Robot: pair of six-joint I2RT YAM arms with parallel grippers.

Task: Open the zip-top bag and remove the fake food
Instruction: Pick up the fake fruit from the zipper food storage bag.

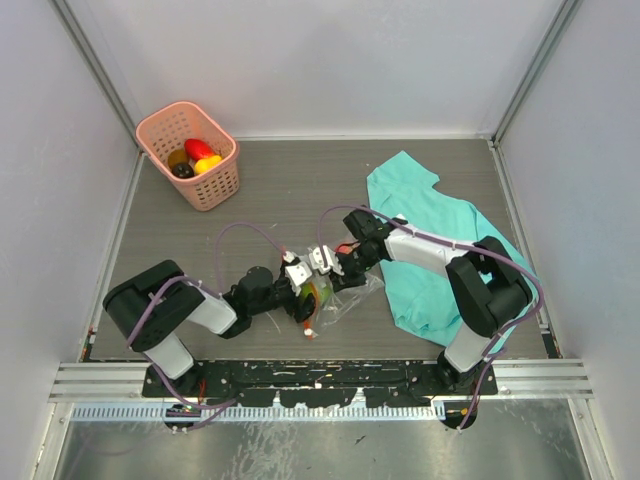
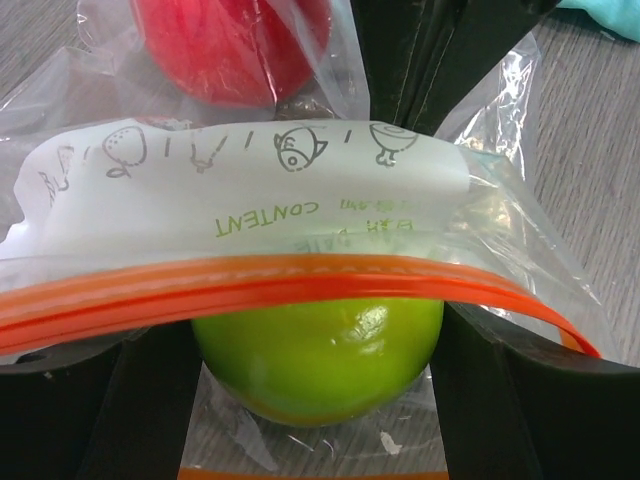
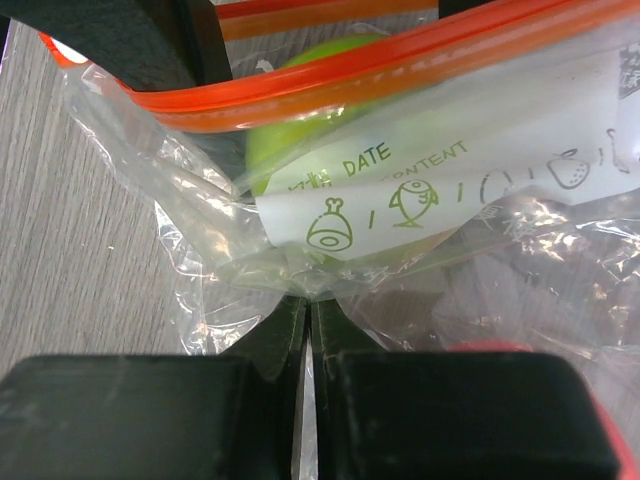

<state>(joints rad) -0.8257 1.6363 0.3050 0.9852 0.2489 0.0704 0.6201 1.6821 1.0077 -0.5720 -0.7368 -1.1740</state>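
Observation:
The zip-top bag [image 1: 345, 295] lies on the table between my two grippers, its orange zip strip [image 2: 250, 285] parted. My left gripper [image 2: 318, 350] reaches into the mouth under the upper strip, and a green fake fruit [image 2: 320, 345] fills the gap, touching both fingers. A red fake fruit [image 2: 235, 45] sits deeper in the bag, beyond the white label [image 2: 250, 190]. My right gripper [image 3: 310, 305] is shut on a pinch of the bag's clear plastic below the label [image 3: 400, 200]. In the top view the left gripper [image 1: 303, 290] and the right gripper [image 1: 335, 265] meet at the bag.
A pink basket [image 1: 215, 185] holding red, yellow and dark fake food [image 1: 198, 155] stands at the back left. A teal cloth [image 1: 430, 230] lies on the right, under the right arm. White walls enclose the table on three sides.

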